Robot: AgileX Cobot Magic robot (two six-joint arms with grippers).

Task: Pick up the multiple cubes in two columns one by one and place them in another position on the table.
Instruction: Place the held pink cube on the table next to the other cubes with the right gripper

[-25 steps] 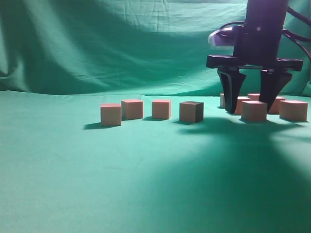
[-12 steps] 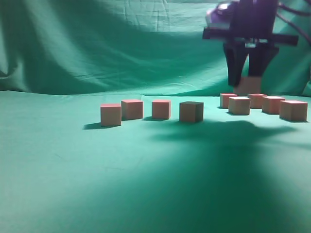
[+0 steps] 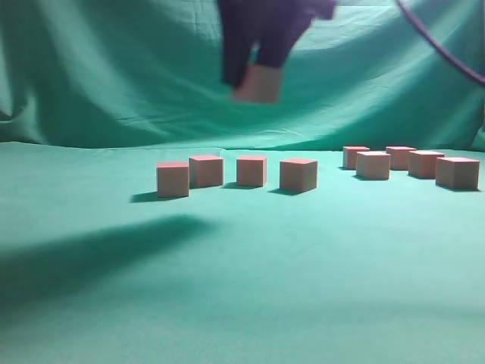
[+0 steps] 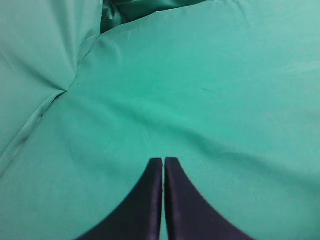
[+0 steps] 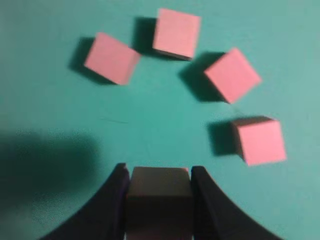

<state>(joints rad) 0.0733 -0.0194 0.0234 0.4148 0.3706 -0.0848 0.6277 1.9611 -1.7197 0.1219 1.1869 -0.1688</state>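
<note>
Wrinkled green cloth backdrop (image 3: 114, 68) hangs behind; creased folds.

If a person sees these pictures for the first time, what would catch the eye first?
First, the dark right claw high above the table, holding one small pinkish-red cube between its fingers. Below it, on the smooth teal-green cloth table, four identical loose cubes stand in a row at the middle, and five more cubes cluster at the right. The left claw hangs shut over bare cloth.

We see our right tool (image 3: 256, 76) high at the upper middle of the exterior frame, fingers pointing down and clamped on a cube (image 3: 258, 85). Our left tool (image 4: 163, 165) sits bottom centre, fingers pressed together.
</note>
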